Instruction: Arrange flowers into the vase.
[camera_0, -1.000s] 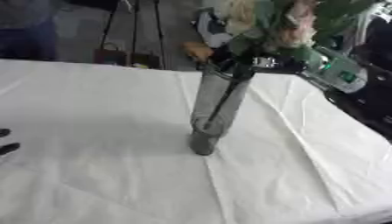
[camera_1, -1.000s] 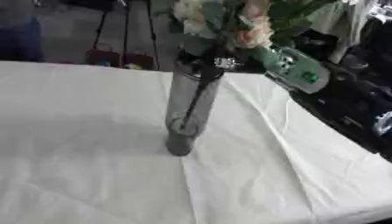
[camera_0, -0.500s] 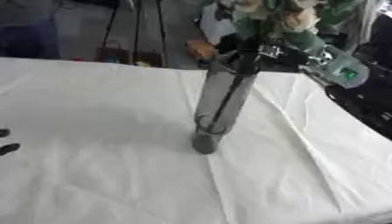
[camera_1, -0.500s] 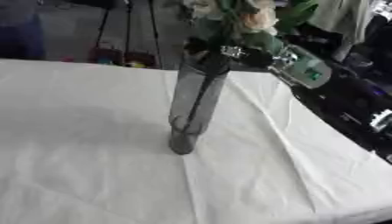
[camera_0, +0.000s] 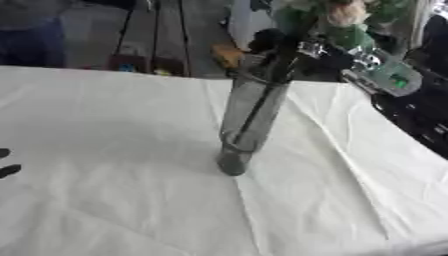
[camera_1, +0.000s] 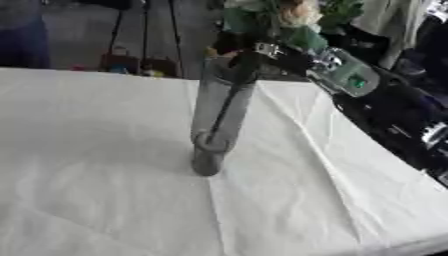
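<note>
A tall grey glass vase (camera_0: 249, 112) stands on the white cloth, leaning to the right at its top. A bunch of flowers (camera_1: 293, 15) with pale blooms and green leaves sits above its rim, and dark stems (camera_0: 258, 107) run down inside the glass. My right hand (camera_0: 293, 47) comes in from the upper right and is shut on the bunch just above the rim. Of my left hand (camera_0: 5, 162) only dark fingertips show at the left edge of the left eye view, spread and hovering above the cloth, far from the vase.
The white tablecloth (camera_0: 114, 150) covers the table, with creases running from the vase towards the front. The table's right edge (camera_1: 385, 150) slants close to my right forearm (camera_1: 350, 75). Dark stands and clutter lie beyond the far edge.
My right hand and the flowers have shifted up and slightly right in the picture. The vase's rim has barely moved and its base stayed put. The left hand has not moved.
</note>
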